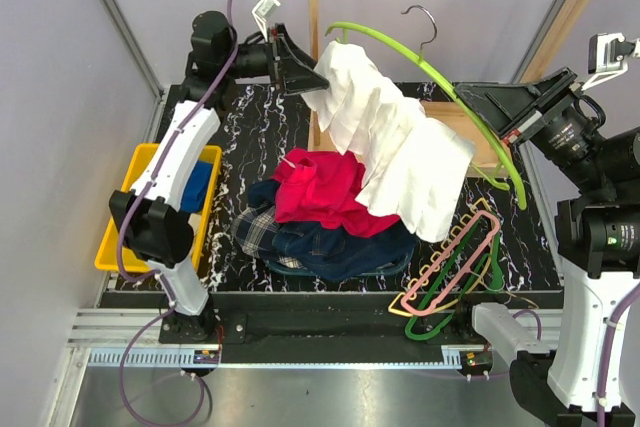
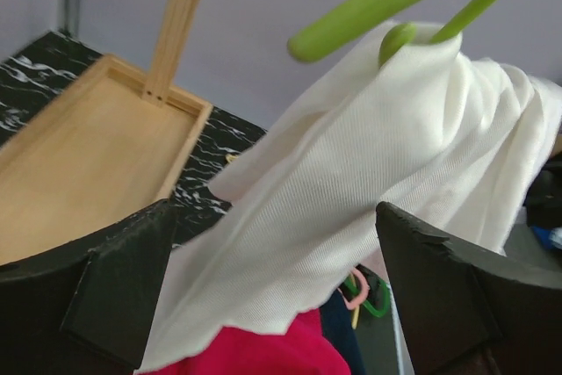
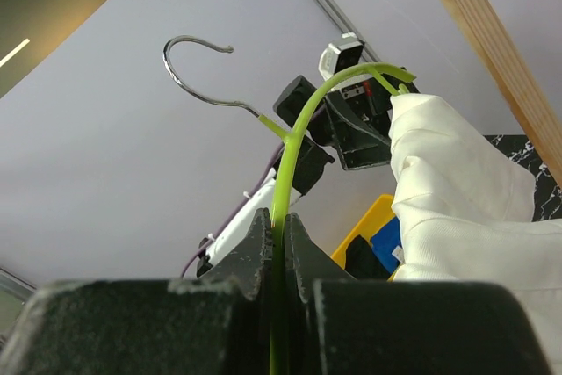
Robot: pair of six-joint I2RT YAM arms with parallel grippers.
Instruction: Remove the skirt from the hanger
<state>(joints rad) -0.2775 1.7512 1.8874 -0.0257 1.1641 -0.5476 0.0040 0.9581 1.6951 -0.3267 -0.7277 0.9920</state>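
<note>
Tartan skirt (image 1: 255, 227): down on the table (image 1: 240, 127), poking out at the left, near side of the red garment (image 1: 320, 192), and it carries no hanger at all.
Cream hanger (image 1: 398, 310): well off to the right and nearer than the red garment. Only a pale sliver shows in the hanger heap, well apart from the skirt.
Navy denim garment (image 1: 340, 247): heaped just nearer than the red garment, which overlaps its far edge.
Right gripper (image 3: 279, 217): clamped tight on the arch of the lime green hanger (image 3: 294, 129), up and to the right of the red garment.
Lime green hanger: held in the air, its metal hook (image 3: 198, 68) catching nothing.
White garment (image 1: 395, 147): draped over the lime green hanger, its lower folds hanging down over the red garment's right side.
Left gripper (image 2: 274, 217): fingers spread wide, high behind the red garment, with the white garment's upper corner between them. Whether a pad touches the cloth cannot be told.
Pink hanger (image 1: 460, 257): on top of the heap to the right of the red garment, with a dark green hanger (image 1: 440, 292) under it.
Yellow bin (image 1: 135, 162): far left of the red garment, at the table's edge.
</note>
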